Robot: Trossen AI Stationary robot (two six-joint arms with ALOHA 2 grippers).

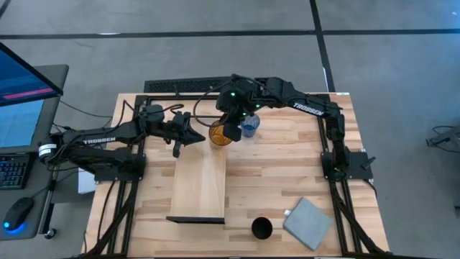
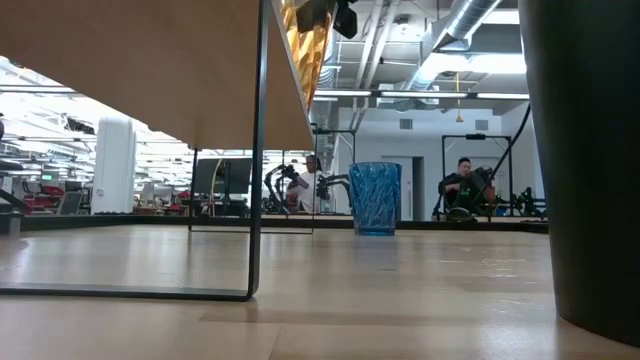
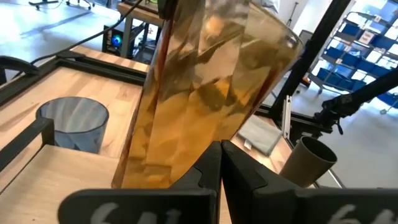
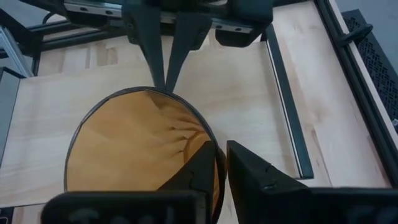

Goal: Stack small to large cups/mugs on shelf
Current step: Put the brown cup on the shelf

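Observation:
The amber cup [image 1: 219,134] hangs upright from my right gripper [image 1: 231,126], above the far end of the light-wood shelf [image 1: 198,183]; the low view shows the amber cup [image 2: 305,45] well above the table. My left gripper [image 1: 192,137] is shut, its tips at the cup's outer wall [image 3: 205,106] on the table's left side. The blue cup [image 1: 249,126] stands upright on the table just right of the amber one. The black cup [image 1: 261,229] stands near the front edge, right of the shelf. My right gripper pinches the amber cup's rim [image 4: 205,134], one finger [image 4: 199,168] inside the cup and one [image 4: 255,174] outside. The fingers come from above, pointing down. The cup hangs upright below them, mouth up, clear of the shelf [image 4: 249,93]. My left gripper's shut tips [image 4: 165,81] are at the cup's outer wall on the opposite side; I cannot tell whether they touch it.
A flat grey pad [image 1: 307,221] lies at the table's front right, beside the black cup. The shelf stands on dark frame legs [image 2: 258,150] with open room under it. Bare slatted tabletop [image 1: 287,165] lies between the blue cup and the pad.

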